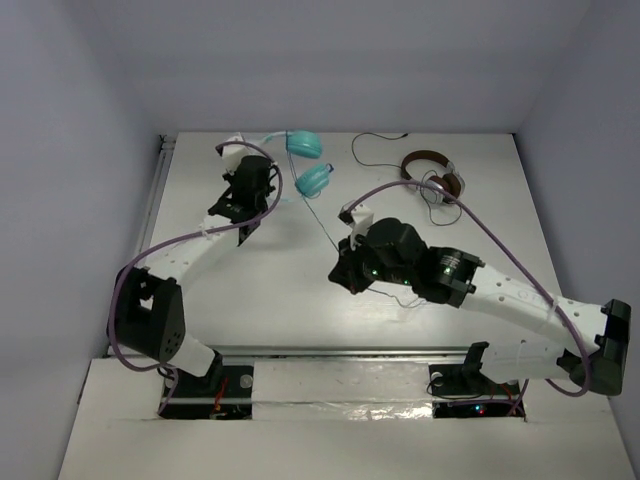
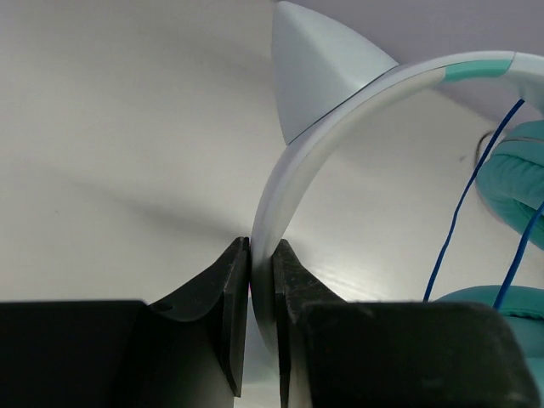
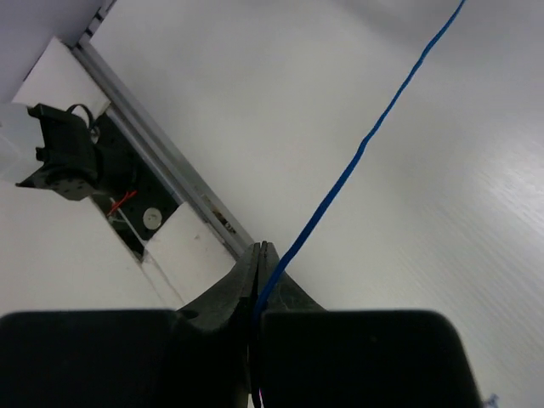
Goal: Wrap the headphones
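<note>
Headphones (image 1: 300, 160): headband in clamped left claw (image 2: 261, 280), cable (image 3: 357, 157) in clamped right claw (image 3: 259, 272).

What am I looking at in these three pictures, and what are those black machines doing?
They are two robot arms bolted at the near edge of a white table. One picture looks down from above; the other two come from cameras on each arm's wrist. The left end effector is shut on the headband of the teal headphones. The right end effector pinches their thin blue cable, which runs taut across the table. A second, brown pair of headphones lies untouched farther back on the right.
</note>
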### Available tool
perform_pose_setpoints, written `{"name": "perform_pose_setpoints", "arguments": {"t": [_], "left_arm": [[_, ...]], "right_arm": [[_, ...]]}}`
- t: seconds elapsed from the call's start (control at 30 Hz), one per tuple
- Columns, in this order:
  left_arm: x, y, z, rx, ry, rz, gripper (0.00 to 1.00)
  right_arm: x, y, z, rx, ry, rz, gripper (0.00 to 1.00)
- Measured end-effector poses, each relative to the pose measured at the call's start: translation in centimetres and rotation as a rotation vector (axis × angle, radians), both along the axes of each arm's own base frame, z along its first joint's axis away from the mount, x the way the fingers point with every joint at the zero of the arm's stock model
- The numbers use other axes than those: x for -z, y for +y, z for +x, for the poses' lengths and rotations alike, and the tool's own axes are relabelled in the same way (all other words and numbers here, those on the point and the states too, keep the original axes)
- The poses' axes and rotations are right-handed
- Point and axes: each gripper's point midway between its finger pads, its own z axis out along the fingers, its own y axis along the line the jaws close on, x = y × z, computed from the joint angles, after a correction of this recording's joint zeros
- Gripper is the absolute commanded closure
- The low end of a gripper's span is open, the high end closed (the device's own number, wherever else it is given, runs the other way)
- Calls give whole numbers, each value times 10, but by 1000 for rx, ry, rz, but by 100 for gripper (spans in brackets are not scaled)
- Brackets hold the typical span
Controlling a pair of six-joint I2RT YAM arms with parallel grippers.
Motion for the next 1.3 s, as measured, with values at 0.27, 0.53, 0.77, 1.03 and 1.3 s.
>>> {"name": "perform_pose_setpoints", "arguments": {"t": [0.27, 0.53, 0.77, 1.03, 1.3], "left_arm": [[77, -38, -43, 152, 175, 124, 100], [99, -95, -85, 377, 260, 181, 100], [108, -108, -114, 510, 316, 196, 100], [107, -113, -126, 599, 351, 191, 100], [92, -138, -145, 794, 335, 130, 100]], "right_arm": [[-48, -22, 28, 87, -171, -97, 100], [-30, -35, 57, 173, -235, -245, 100], [-17, -60, 119, 349, -245, -289, 100], [-19, -83, 164, 470, -259, -263, 100], [-3, -94, 188, 505, -224, -274, 100]]}}
